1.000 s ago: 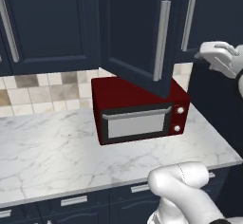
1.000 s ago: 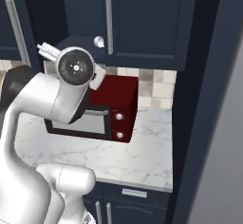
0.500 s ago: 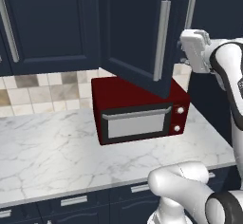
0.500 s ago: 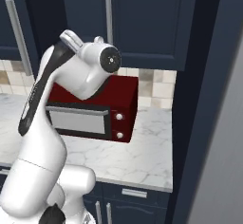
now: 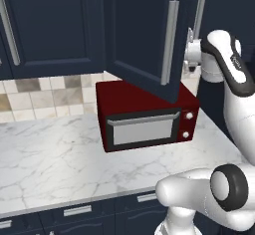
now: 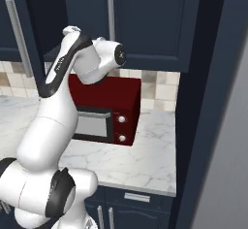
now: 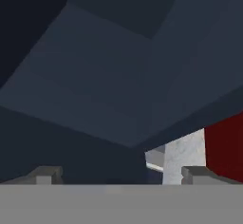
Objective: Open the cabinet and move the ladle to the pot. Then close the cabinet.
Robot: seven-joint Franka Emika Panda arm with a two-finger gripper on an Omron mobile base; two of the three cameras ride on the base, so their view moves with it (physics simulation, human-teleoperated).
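**Cabinet door** [image 5: 144, 35]: tall dark navy panel with a recessed centre and a long slim silver bar handle [image 5: 169, 42] along its right edge. It stands swung out from the cabinet front, over the counter and above the red microwave [image 5: 144, 117]. In the right base view the opened cabinet shows as a dark hollow [image 6: 46, 17] behind the arm. Its twin door [image 6: 145, 19], with the handle on the left edge, is shut.

**Gripper** [image 7: 121, 174]: fingers spread wide, nothing between them. In the hand view the two tips [image 7: 45, 174] point toward dark navy surfaces; which part of the cabinet these are cannot be told. In the left base view the hand [image 5: 191, 55] sits just to the right of the open door's edge, near the shut door's handle.

**Step in hand:** judged as still the opening step, with the hand at the door's inner side to push it wider. The door is only partly open and is still to be swung wider.

**Next move calls for:** pushing the door's inner side leftward with the open hand to swing it further open.

**Counter** [image 5: 50, 154]: white marble, bearing the microwave.
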